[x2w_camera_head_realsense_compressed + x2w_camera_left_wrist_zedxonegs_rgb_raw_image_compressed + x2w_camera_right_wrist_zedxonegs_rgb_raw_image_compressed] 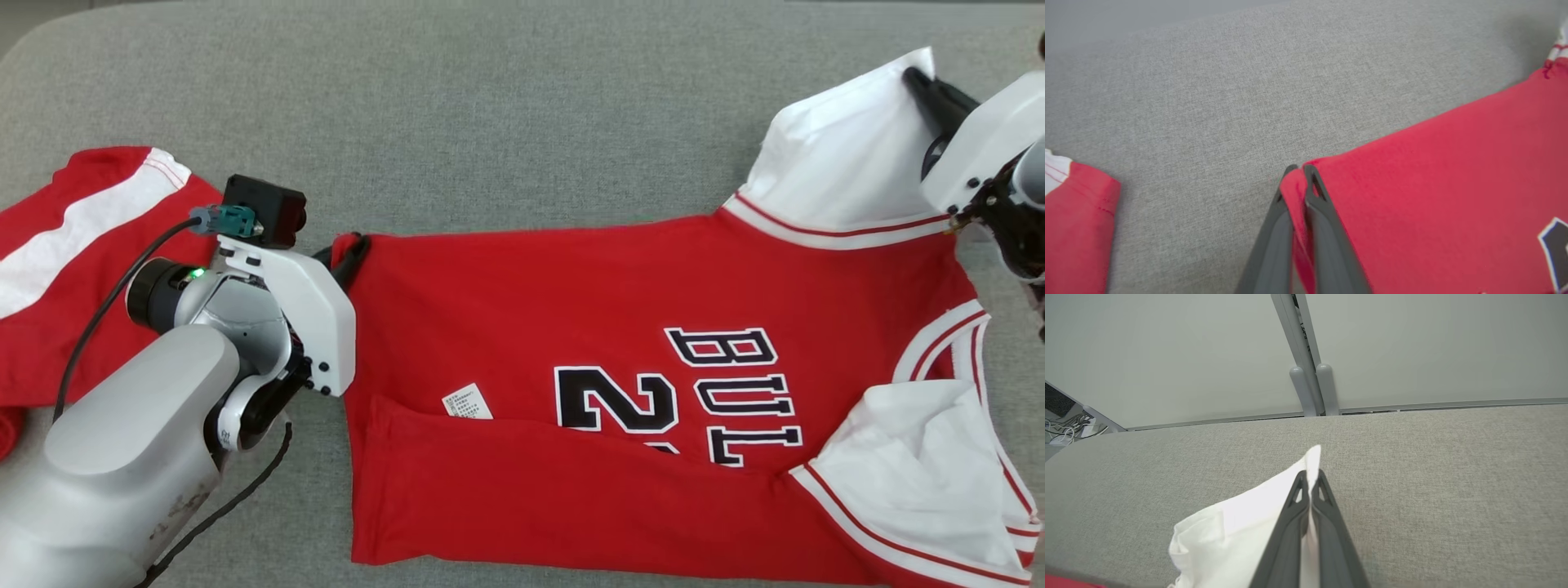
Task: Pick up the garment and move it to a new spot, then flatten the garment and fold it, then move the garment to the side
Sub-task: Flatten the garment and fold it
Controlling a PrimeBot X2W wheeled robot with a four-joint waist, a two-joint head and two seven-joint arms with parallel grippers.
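Grey upholstery (pixel 522 122) carries the red jersey (pixel 571 310), spread between your pincers. Your left pincer (pixel 1299 169) clamps its hem corner (pixel 1294 192); your right pincer (pixel 1309 473) clamps a white sleeve (pixel 1241 526). Expect light, limp cloth; grip corners and seams.

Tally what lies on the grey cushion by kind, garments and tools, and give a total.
Garments: 2, the red jersey and a red-and-white piece at the left.
Tools: 0; the left pincer is shut on the jersey, the right pincer shut on its white sleeve.
Total: 2.
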